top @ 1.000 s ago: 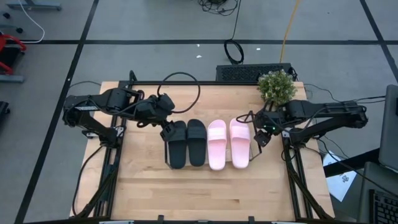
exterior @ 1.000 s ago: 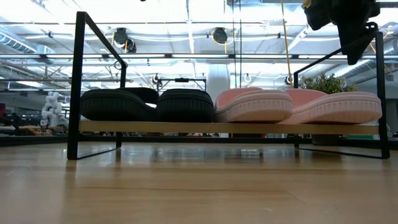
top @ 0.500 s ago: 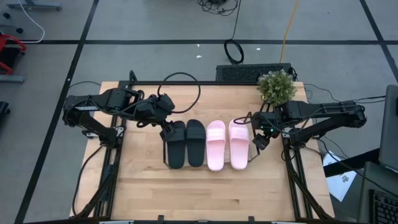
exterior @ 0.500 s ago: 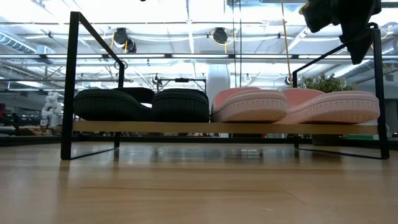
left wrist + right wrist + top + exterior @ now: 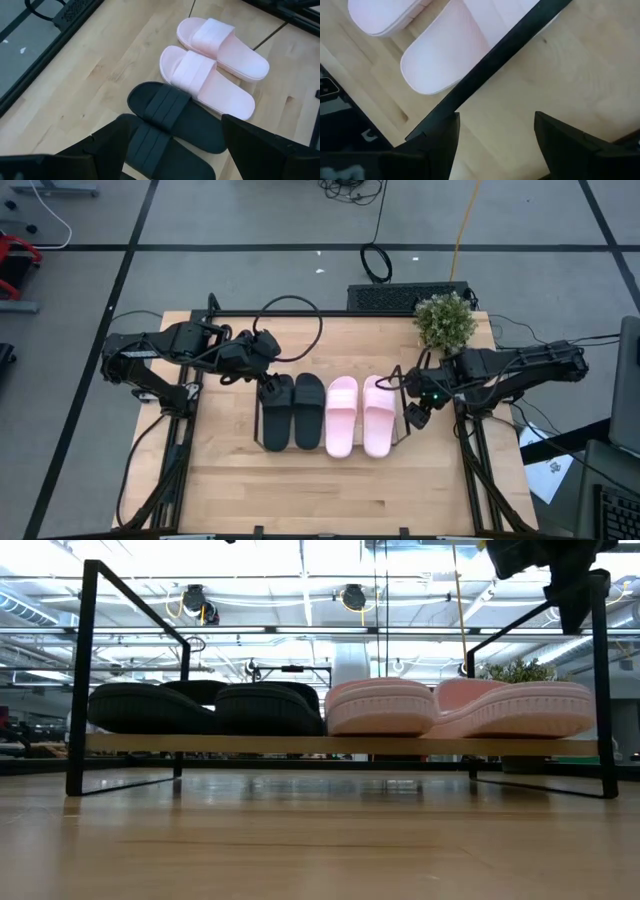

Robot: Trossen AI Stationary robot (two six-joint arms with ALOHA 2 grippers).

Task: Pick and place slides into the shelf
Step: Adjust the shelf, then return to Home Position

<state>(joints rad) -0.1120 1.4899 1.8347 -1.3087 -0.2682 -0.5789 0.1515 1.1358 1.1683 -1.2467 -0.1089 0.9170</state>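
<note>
With all four slides (image 5: 314,413) on the shelf (image 5: 397,442), the part-open, empty right gripper (image 5: 415,416) at three o'clock (left gripper (image 5: 270,389) likewise empty) could snag the frame.

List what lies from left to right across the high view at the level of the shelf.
Left tool → black slide → second black slide → pink slide → second pink slide → right tool. All four slides sit side by side on the shelf.

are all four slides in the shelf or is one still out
All in. The black pair and pink pair lie side by side on the shelf, between its end frames.
</note>
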